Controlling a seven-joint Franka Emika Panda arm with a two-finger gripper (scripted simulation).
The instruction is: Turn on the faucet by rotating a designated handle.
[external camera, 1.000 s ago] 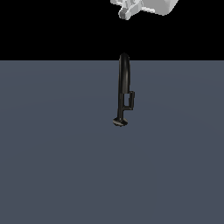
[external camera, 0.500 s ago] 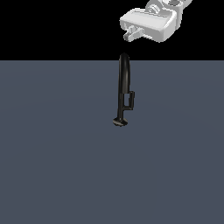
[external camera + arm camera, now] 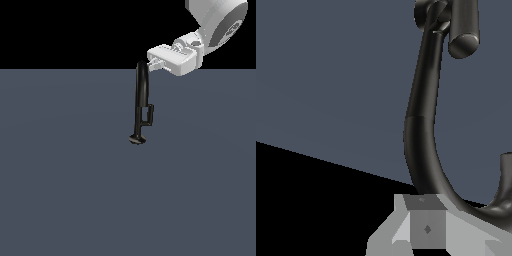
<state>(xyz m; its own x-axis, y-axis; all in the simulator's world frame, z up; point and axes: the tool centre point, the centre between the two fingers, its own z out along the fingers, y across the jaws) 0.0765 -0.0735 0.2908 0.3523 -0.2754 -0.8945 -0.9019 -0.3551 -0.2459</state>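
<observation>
Scene: a glossy black faucet point(image 3: 141, 100) stands upright on a flat slate-grey floor point(image 3: 65, 190) under a black backdrop, seen from the exterior view.
Faucet: a tall, thin tube on a small round base point(image 3: 136, 140), placed near the middle of the exterior view and a little above its centre; its rounded top reaches just past the line where floor meets backdrop.
Handle: a short rectangular bracket-like handle point(image 3: 148, 114) juts from the lower stem toward the exterior view's right, well above the base and far shorter than the tube.
Arm: the white Franka arm point(image 3: 217, 22) enters from the upper corner on the exterior view's right, slanting down toward the faucet's top.
Gripper: the white gripper point(image 3: 156, 63) sits just beside the crown of the tube, on the exterior view's right, level with the faucet's top and well above the handle; contact with the tube cannot be told.
Gripper state: the spread of the fingers cannot be made out in either view, and nothing is seen held between them.
Wrist view: the curved black tube point(image 3: 423, 135) sweeps close past the camera, with one grey fingertip point(image 3: 425, 222) right against the bend of the tube; a stubby black cylinder point(image 3: 463, 27) shows at the far end of the tube.
</observation>
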